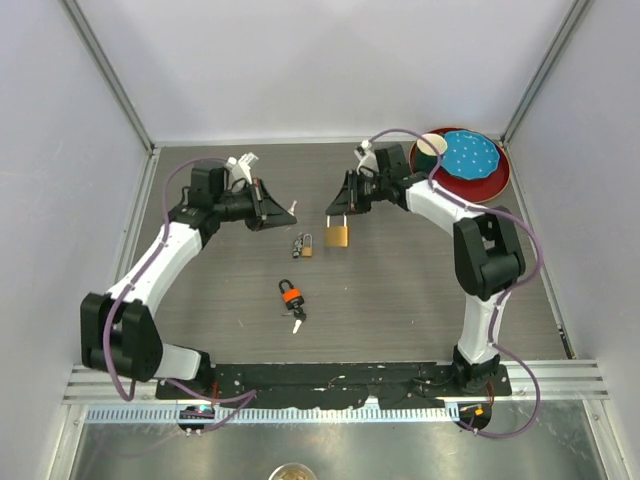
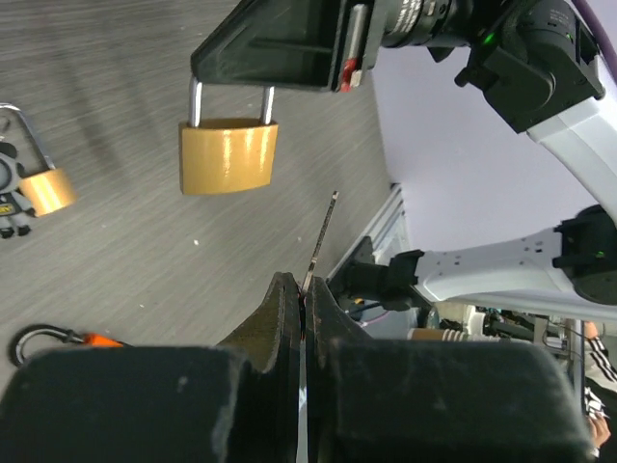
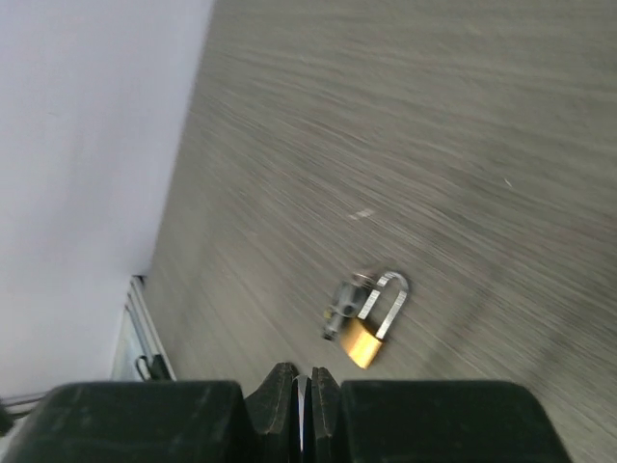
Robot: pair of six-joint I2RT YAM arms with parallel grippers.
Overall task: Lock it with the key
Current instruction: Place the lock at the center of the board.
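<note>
My right gripper is shut on the shackle of a large brass padlock and holds it hanging above the table. In the left wrist view the padlock hangs from that gripper, its bottom face tilted toward my key. My left gripper is shut on a thin silver key, whose blade points up past the padlock from a short gap away. In the right wrist view the shut fingers pinch a sliver of metal, and the padlock body is hidden.
A small brass padlock with a grey figure charm lies on the table between the grippers, also in the right wrist view. An orange and black lock with a key lies nearer. A red plate holding a blue disc stands back right.
</note>
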